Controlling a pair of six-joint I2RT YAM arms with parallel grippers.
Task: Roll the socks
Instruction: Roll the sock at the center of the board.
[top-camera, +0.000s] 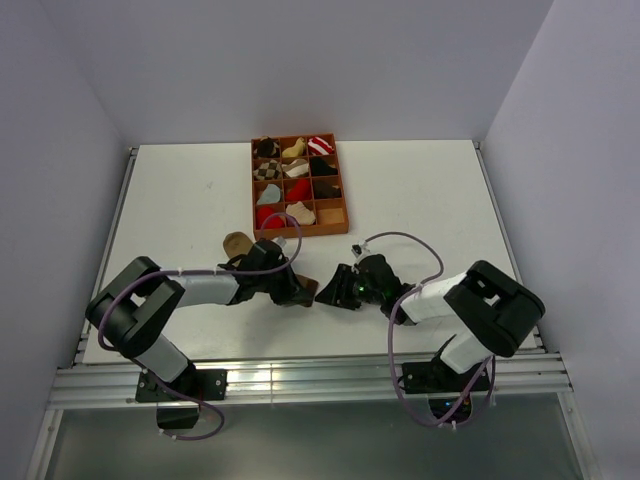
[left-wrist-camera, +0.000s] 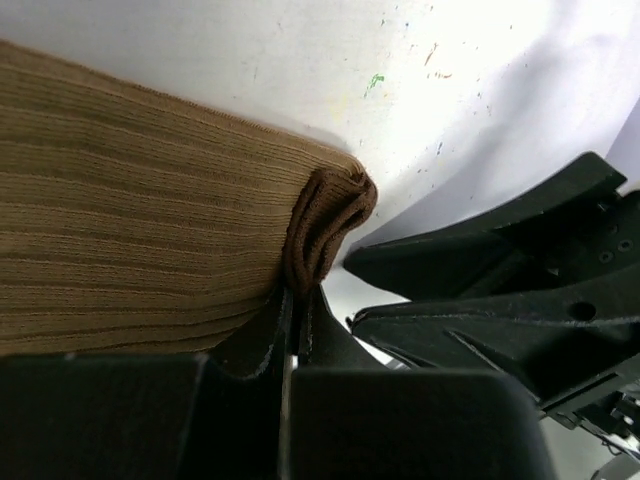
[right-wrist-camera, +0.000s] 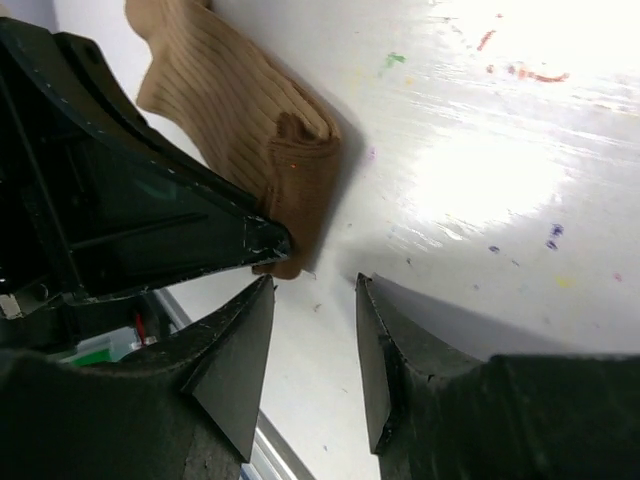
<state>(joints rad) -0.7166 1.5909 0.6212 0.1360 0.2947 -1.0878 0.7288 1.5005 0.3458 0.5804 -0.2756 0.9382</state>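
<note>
Left wrist view, brown sock (left-wrist-camera: 150, 220) end clamped in left gripper (left-wrist-camera: 295, 300)

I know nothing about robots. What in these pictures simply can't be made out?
Top view: most of the brown sock lies under the left gripper and its arm; only the two ends show.
Left wrist view: the sock runs off the left edge, so its full length is unseen.
Right wrist view: the left gripper blocks part of the sock.
Top view: the small bundles in the tray are too small to identify.
</note>
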